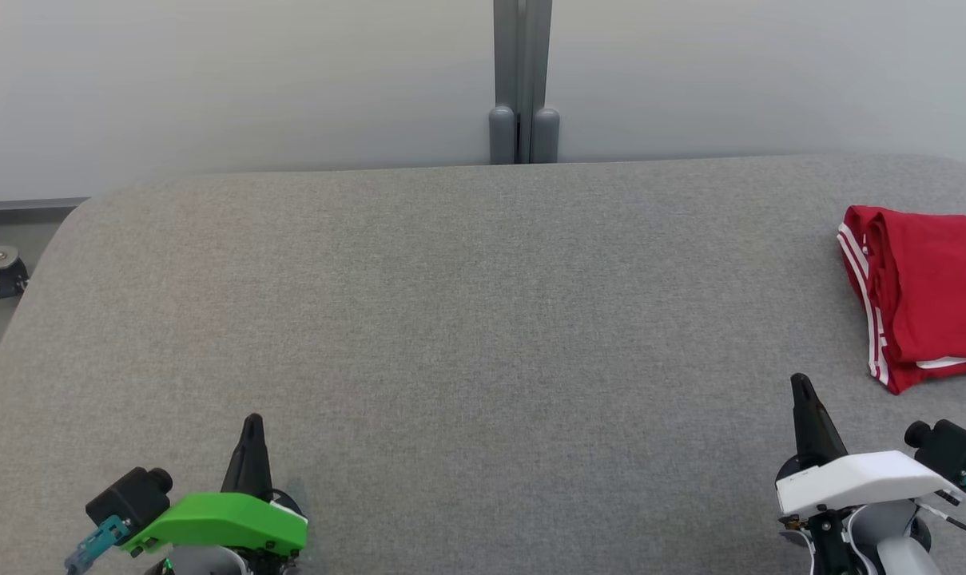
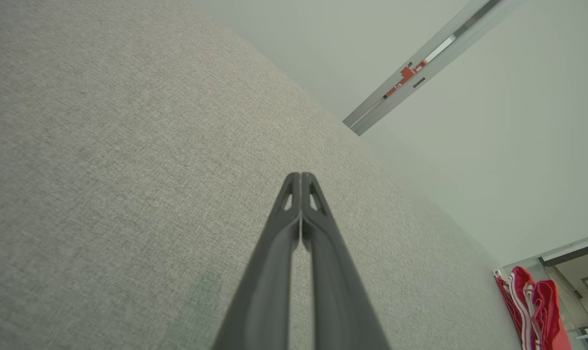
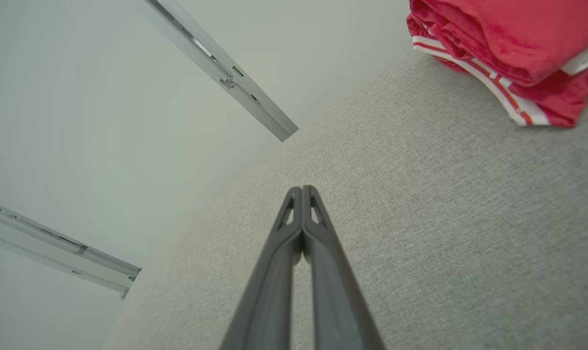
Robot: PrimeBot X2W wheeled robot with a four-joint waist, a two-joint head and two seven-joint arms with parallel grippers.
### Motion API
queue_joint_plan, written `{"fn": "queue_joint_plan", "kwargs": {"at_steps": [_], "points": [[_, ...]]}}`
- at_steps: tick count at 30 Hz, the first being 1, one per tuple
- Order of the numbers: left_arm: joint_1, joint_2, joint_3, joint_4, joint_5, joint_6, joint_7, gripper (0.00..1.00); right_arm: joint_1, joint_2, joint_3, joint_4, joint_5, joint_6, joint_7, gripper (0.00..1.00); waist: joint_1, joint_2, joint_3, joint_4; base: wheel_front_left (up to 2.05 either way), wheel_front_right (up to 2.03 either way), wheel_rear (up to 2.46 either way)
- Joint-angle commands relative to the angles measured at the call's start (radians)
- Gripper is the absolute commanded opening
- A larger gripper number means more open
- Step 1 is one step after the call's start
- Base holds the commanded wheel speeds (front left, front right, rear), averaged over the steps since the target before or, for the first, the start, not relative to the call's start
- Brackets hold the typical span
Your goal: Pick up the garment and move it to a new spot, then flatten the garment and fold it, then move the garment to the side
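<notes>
Near-left corner of the grey table: left gripper, fingers pressed together, empty, parked clear of the work. Near-right corner: right gripper, likewise closed on nothing. Against the right edge: red garment, folded, apparently set aside per the task.

Figure: The two wrist assemblies, head view.
The left fingers are long, dark and tapering, set under a green cover; the right fingers are alike, under a white cover. The left camera and right camera are black, each with a teal connector. A black cable runs from the right wrist.
</notes>
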Motion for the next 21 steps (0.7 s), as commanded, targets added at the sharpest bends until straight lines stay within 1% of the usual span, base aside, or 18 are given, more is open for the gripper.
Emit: {"fn": "queue_joint_plan", "kwargs": {"at_steps": [1, 21], "points": [[-0.032, 0.002, 0.012, -0.019, -0.034, -0.01, 0.008, 0.0, -0.029, -0.006, -0.005, -0.018, 0.037, 0.0, 0.008, 0.0, 0.0, 0.0, 0.0, -0.001, 0.0, 0.0, 0.0], [-0.042, 0.003, 0.071, -0.04, -0.256, -0.042, 0.074, 0.0, -0.044, -0.007, -0.021, -0.023, 0.277, 0.0, 0.073, 0.0, 0.0, 0.0, 0.002, -0.014, 0.0, 0.0, 0.0]]}}
